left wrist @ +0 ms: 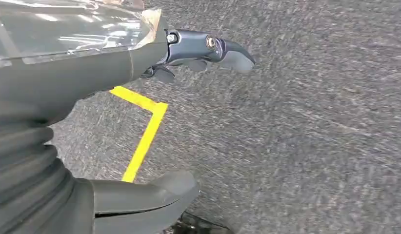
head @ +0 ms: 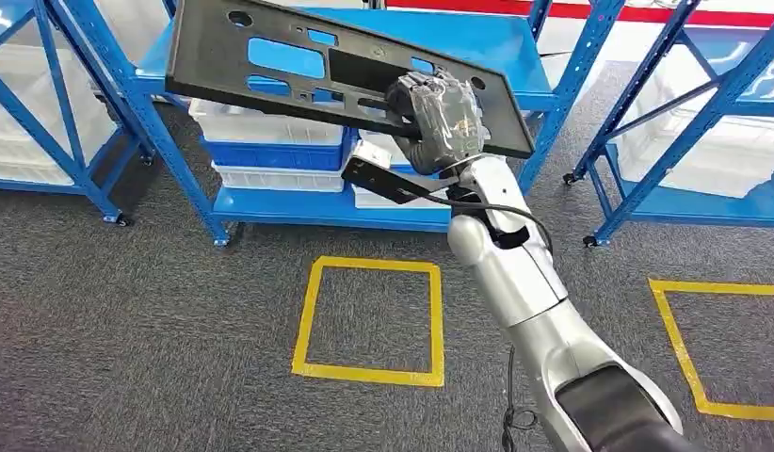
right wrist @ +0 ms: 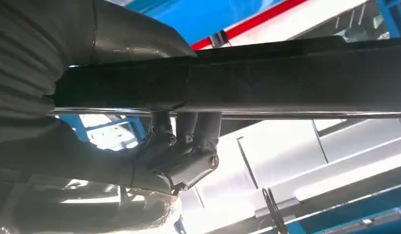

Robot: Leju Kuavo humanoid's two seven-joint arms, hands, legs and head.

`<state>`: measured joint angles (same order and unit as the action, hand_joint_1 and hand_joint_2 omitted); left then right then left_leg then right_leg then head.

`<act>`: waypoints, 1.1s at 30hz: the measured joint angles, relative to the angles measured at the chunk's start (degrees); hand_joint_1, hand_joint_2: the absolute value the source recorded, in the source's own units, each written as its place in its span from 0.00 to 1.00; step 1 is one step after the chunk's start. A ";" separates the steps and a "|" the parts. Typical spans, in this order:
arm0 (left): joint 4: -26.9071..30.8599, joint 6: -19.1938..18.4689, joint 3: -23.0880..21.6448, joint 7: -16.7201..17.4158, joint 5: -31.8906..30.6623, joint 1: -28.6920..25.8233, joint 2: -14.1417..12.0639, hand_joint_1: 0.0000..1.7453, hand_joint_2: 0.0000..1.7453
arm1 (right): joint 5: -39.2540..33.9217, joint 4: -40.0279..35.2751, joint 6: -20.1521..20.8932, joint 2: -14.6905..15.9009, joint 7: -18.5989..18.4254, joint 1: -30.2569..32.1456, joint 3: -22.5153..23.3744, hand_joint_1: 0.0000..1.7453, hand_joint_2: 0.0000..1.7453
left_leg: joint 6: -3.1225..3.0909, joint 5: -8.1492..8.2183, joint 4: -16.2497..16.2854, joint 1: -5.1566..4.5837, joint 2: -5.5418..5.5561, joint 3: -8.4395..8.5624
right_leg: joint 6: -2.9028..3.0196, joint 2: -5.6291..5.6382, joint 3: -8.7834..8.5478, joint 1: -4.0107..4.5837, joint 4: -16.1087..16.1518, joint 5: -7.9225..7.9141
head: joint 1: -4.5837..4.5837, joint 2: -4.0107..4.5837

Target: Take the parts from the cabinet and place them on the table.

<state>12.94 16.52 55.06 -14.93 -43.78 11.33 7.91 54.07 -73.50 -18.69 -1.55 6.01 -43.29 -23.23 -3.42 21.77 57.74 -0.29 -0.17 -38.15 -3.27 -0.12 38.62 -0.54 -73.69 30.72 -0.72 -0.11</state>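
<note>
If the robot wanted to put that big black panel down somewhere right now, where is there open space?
The grey carpet is bare, including inside the yellow square beside the right arm. The blue shelf top behind the black panel, gripped by the right hand, looks mostly free. The lower shelf is crowded with white bins. The left hand hangs over carpet.

ahead: blue rack (head: 383, 202), white bins (head: 270, 127) | below: open carpet (head: 176, 311)
</note>
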 joint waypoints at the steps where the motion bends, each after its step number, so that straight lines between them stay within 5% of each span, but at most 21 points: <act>1: 0.00 0.09 0.00 -0.02 0.02 0.00 0.02 0.00 1.00 | -0.26 0.07 0.13 0.00 0.17 -0.13 0.02 1.00 1.00 | 0.11 -0.55 0.02 -0.04 0.01 -0.63 | -0.28 -0.01 -3.19 0.01 4.42 -1.50 | 0.00 0.00; 2: 0.00 0.18 0.00 -0.11 0.11 0.00 0.04 0.00 1.00 | -0.65 0.17 0.24 -0.04 0.46 -0.38 0.00 1.00 1.00 | 0.29 -1.11 0.07 -0.07 0.04 -1.09 | 0.04 -0.01 -6.98 0.02 9.91 -2.01 | 0.02 0.00; 3: 0.00 0.26 0.00 -0.24 0.17 0.00 0.09 0.00 1.00 | -1.03 0.20 0.33 -0.13 0.74 -0.75 0.00 1.00 1.00 | 0.61 -1.61 0.10 -0.30 0.02 -1.70 | 0.78 -0.02 -10.46 0.29 14.98 -0.64 | 0.00 0.00; 7: 0.00 0.44 0.26 -0.90 1.03 -0.35 0.15 0.00 1.00 | -2.14 0.83 0.50 -0.50 1.60 -1.52 -0.11 1.00 1.00 | 1.84 -4.25 -1.02 -0.17 -0.07 -1.92 | 1.83 0.15 -9.82 0.77 17.05 -1.67 | 0.07 0.00; 8: 0.00 0.57 0.33 -1.03 1.14 -0.41 -0.07 0.00 1.00 | -2.21 1.09 0.52 -0.59 1.66 -1.73 -0.15 1.00 1.00 | 2.29 -3.00 -0.78 0.07 0.18 -2.50 | 2.34 -0.19 -9.85 -0.67 17.44 -2.45 | 0.02 0.00; 10: -0.02 0.70 0.39 -1.09 1.18 -0.61 -0.04 0.00 1.00 | -2.32 1.46 0.66 -0.98 1.73 -2.11 -0.24 1.00 1.00 | 3.23 3.74 4.95 0.48 0.35 -3.97 | 3.52 -0.26 -8.66 -0.49 17.40 -3.70 | 0.28 0.00; 12: -0.04 0.94 0.46 -1.09 1.20 -0.64 -0.09 0.00 1.00 | -2.62 1.84 0.68 -1.22 1.84 -2.23 -0.31 1.00 1.00 | 4.09 8.74 14.52 0.96 0.34 -6.39 | 3.58 -0.43 -7.22 -0.45 17.32 -4.88 | 0.26 0.00; 13: -0.04 0.98 0.46 -1.09 1.20 -0.65 -0.09 0.00 1.00 | -2.82 2.05 0.68 -1.38 1.92 -2.23 -0.35 1.00 1.00 | 4.40 9.19 17.38 1.22 0.33 -6.81 | 3.46 -0.44 -6.47 -0.47 17.25 -5.46 | 0.22 0.00; 15: -0.04 1.16 0.59 -1.03 1.49 -0.69 -0.13 0.00 1.00 | -3.04 2.47 0.70 -1.55 2.12 -2.24 -0.46 1.00 1.00 | 4.93 6.29 15.38 1.92 0.30 -3.87 | 2.93 -0.43 -4.94 -0.76 16.85 -6.31 | 0.26 0.00; 17: -0.04 1.16 0.83 -1.07 2.01 -0.70 -0.18 0.00 1.00 | -3.23 2.82 0.70 -1.88 2.43 -2.55 -0.59 1.00 1.00 | 5.35 3.58 5.56 2.42 0.29 3.44 | 2.28 -0.42 -3.65 -1.16 15.89 -6.71 | 0.26 0.00; 18: -0.04 1.16 0.87 -1.18 2.23 -0.68 -0.13 0.00 1.00 | -3.45 2.95 0.70 -2.17 2.47 -2.80 -0.61 1.00 1.00 | 5.54 5.57 2.08 2.30 0.52 5.74 | 2.01 -0.41 -2.97 -1.03 15.54 -6.88 | 0.28 0.00; 21: -0.04 1.20 1.40 -1.40 2.32 -1.03 -0.22 0.00 1.00 | -3.80 3.41 0.66 -2.80 2.75 -3.23 -0.85 1.00 1.00 | 4.28 5.13 1.06 1.50 0.78 5.43 | 0.18 -0.41 -2.50 -0.78 15.59 -8.14 | 0.17 0.00; 23: -0.07 1.20 1.64 -1.46 2.40 -1.22 -0.13 0.00 1.00 | -3.87 3.87 0.66 -2.78 2.78 -3.26 -1.03 1.00 1.00 | 2.54 3.93 0.14 1.54 0.49 4.89 | -0.85 -0.38 -1.97 -0.37 15.61 -8.45 | 0.17 0.00; 26: -0.04 1.22 1.75 -1.55 2.42 -1.23 -0.26 0.00 1.00 | -4.00 4.33 0.66 -2.75 2.84 -3.44 -1.18 1.00 1.00 | 1.09 1.96 0.12 1.26 0.21 2.73 | 1.18 -0.27 1.69 -0.58 6.15 -0.40 | 0.00 0.00; 28: -0.04 1.22 1.79 -1.73 2.49 -1.24 -0.22 0.00 1.00 | -4.13 4.66 0.63 -2.75 2.99 -3.46 -1.25 1.00 1.00 | 0.97 0.46 0.18 1.08 0.13 0.90 | 1.03 -0.18 3.30 -0.58 -1.82 2.87 | 0.00 0.00; 29: -0.07 1.20 1.81 -1.81 2.60 -1.31 -0.20 0.00 1.00 | -4.24 4.89 0.63 -2.75 3.04 -3.47 -1.33 1.00 1.00 | 1.01 -0.31 0.20 1.01 0.10 -0.07 | 0.35 -0.14 2.53 -0.53 -2.92 2.13 | 0.02 0.00; 31: -0.07 1.20 1.81 -1.95 2.95 -1.38 -0.13 0.00 1.00 | -4.41 5.20 0.63 -2.80 3.12 -3.50 -1.44 1.00 1.00 | 1.23 -1.68 0.23 0.95 0.07 -1.71 | -1.05 -0.14 -1.78 -0.51 1.27 -1.42 | 0.00 0.00; 32: -0.07 1.20 1.81 -2.03 3.02 -1.39 -0.13 0.00 1.00 | -4.61 5.33 0.61 -2.88 3.19 -3.59 -1.53 1.00 1.00 | 1.41 -2.37 0.24 0.95 0.08 -2.45 | -1.20 -0.14 -5.14 -0.49 5.61 -2.53 | 0.00 0.00; 33: -0.04 1.20 1.84 -2.32 3.21 -1.39 -0.15 0.00 1.00 | -4.85 5.44 0.57 -3.08 3.39 -3.79 -1.55 1.00 1.00 | 1.72 -3.04 0.33 0.95 0.09 -2.87 | -0.59 -0.14 -9.04 -0.50 11.14 -1.20 | 0.00 0.00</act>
<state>12.90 17.73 56.89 -17.25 -40.57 9.94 7.76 49.22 -68.06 -18.12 -4.63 9.40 -47.08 -24.79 -1.70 18.73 58.07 0.66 -0.07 -41.02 -3.85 -0.26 29.58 -1.04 -62.55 29.53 -0.72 -0.11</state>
